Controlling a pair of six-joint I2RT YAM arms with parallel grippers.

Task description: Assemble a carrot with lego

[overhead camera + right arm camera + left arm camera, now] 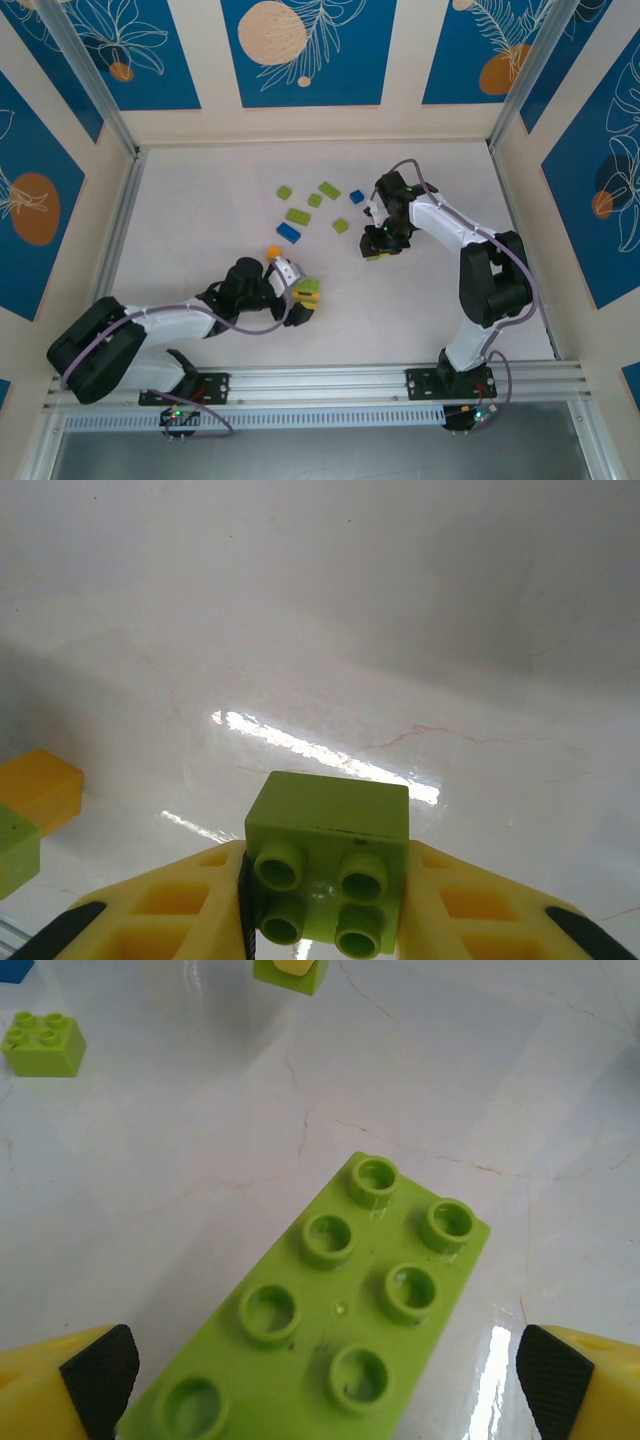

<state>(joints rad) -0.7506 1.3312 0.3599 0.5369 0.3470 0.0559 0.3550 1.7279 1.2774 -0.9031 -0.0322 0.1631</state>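
Left gripper [327,1375] spread wide astride long green lego brick [380,1260] lying flat toward table's [200,200] near edge, likely lining up a grab, while right gripper [325,910] pinches small green brick [330,815] right of centre, probably for stacking.

small lime, blue, orange lego bricks [298,215] loose on the table [200,220]
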